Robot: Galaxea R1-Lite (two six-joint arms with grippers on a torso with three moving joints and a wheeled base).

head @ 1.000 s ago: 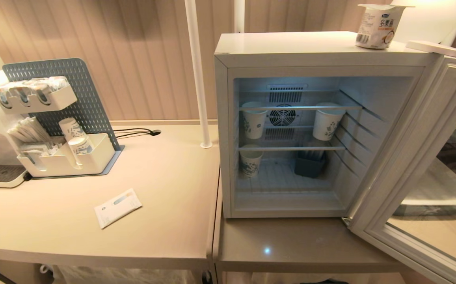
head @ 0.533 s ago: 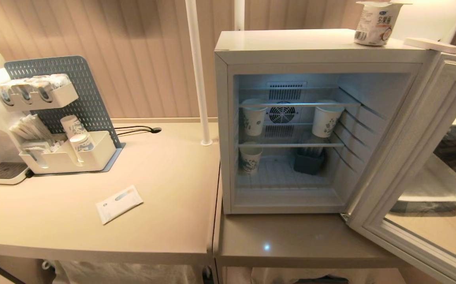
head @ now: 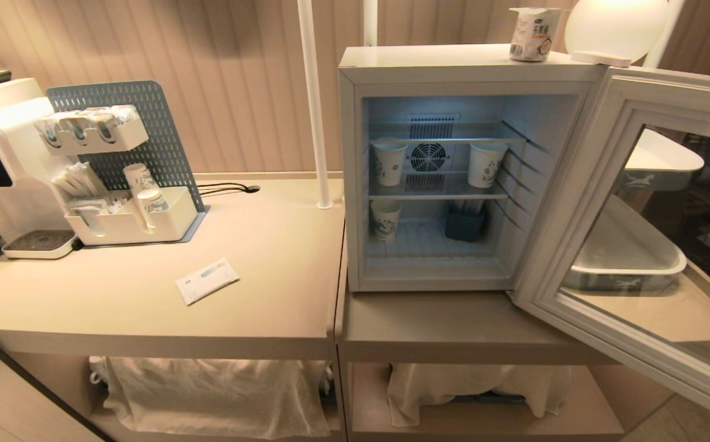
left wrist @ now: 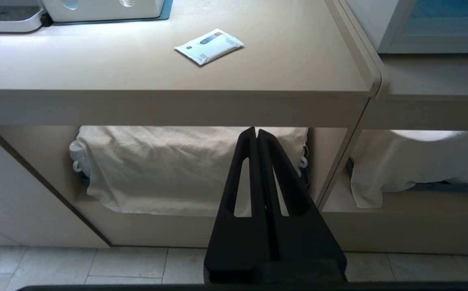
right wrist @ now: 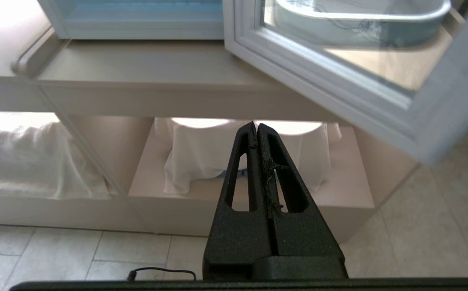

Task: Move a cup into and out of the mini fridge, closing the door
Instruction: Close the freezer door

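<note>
Mini fridge (head: 453, 61) on worktop (head: 256, 245), door (head: 612, 202) swung wide open.
Cup (head: 532, 34) sits on fridge top, near the hinge corner. Left end effector (left wrist: 257, 133) and right end effector (right wrist: 257, 128) both pinched closed, empty, low before the under-worktop shelves.
</note>
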